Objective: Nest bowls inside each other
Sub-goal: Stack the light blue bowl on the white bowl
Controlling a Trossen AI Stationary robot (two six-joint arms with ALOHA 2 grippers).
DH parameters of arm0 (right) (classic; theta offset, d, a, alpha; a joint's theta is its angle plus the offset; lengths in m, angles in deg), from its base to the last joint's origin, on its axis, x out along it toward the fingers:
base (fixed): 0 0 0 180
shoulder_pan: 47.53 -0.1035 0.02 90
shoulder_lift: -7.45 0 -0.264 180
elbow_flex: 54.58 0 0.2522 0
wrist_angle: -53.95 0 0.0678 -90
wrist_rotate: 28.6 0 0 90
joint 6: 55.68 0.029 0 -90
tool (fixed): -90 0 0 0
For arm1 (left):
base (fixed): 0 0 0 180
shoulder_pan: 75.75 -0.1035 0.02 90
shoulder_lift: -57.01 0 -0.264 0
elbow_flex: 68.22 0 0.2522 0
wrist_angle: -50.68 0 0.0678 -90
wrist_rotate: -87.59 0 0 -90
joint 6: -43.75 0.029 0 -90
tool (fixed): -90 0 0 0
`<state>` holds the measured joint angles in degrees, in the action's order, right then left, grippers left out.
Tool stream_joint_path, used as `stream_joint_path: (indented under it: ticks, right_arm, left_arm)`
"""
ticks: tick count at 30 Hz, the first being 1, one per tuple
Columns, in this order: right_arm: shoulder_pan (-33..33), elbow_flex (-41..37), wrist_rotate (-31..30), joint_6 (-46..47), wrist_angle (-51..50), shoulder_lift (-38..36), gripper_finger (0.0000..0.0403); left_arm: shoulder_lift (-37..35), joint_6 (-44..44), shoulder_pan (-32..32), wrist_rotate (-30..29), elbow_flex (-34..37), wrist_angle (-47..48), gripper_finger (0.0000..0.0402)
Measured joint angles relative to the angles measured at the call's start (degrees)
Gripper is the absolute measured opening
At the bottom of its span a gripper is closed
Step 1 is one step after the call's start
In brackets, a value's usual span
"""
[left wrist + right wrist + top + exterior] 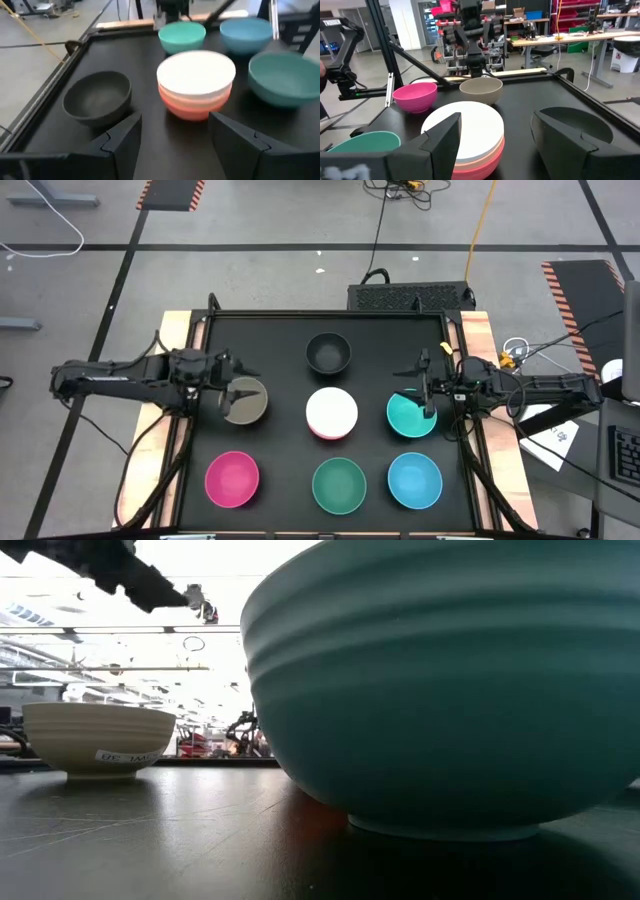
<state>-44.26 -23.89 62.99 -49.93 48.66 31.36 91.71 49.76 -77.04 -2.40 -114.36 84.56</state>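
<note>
Seven bowl positions on a black table [285, 480], one of them a nested stack, with both grippers open and holding nothing.

High view: the black bowl [328, 352] sits empty at the far middle; a white bowl [331, 412] at the centre tops a stack; the tan bowl [246, 400] lies under the left gripper [232, 392], the teal bowl [411, 414] under the right gripper [428, 392]; the magenta bowl [232, 478], green bowl [339, 485] and blue bowl [414, 480] line the near row, all empty.
Low view: the green bowl fills the frame, the tan one stands far left.
Left wrist view: spread fingers [122, 137] face the stack, white nested over peach bowl [192, 96] and red bowl [190, 110].
Right wrist view: spread fingers [442, 135] frame the same stack.
</note>
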Motion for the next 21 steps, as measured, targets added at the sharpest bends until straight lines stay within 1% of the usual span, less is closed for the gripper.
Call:
stream_joint_path:
  ticks: [2,4,7,9,11,14,17,19,21]
  right_arm:
    - [0.0,0.0,0.0,-0.9,0.8,0.0,0.0236]
    - [0.0,0.0,-0.5,-2.6,1.9,0.1,0.0236]
    - [0.2,0.6,-4.8,-3.9,2.3,1.0,0.0235]
    - [1.1,2.1,-6.5,-4.7,0.7,2.6,0.0235]
    - [2.8,5.3,-7.2,-5.0,-4.1,4.7,0.0235]
    - [5.5,12.3,-7.5,-5.1,-15.5,8.5,0.0235]
    - [6.9,19.9,-7.3,-3.5,-27.4,12.2,0.0235]
    - [6.9,24.0,-5.1,-1.7,-34.0,14.3,0.0235]
    - [6.9,26.5,-2.8,0.1,-39.5,16.2,0.0235]
  left_arm:
    - [-1.6,1.0,2.4,-0.7,1.4,-0.5,0.0232]
    - [-3.0,2.1,4.6,-2.7,2.3,-1.4,0.0232]
    - [-5.2,3.5,6.8,-7.8,3.5,-1.8,0.0232]
    - [-6.7,4.0,7.6,-9.5,4.0,-1.9,0.0232]
    - [-7.9,4.0,7.9,-9.5,4.1,-1.9,0.0232]
    - [-9.0,3.9,8.4,-9.2,4.1,-2.0,0.0232]
    - [-9.4,4.2,8.7,-9.1,4.1,-1.8,0.0232]
    - [-9.4,4.4,8.8,-9.1,4.1,-1.8,0.0232]
    - [-9.3,4.5,8.8,-9.0,4.1,-1.6,0.0232]
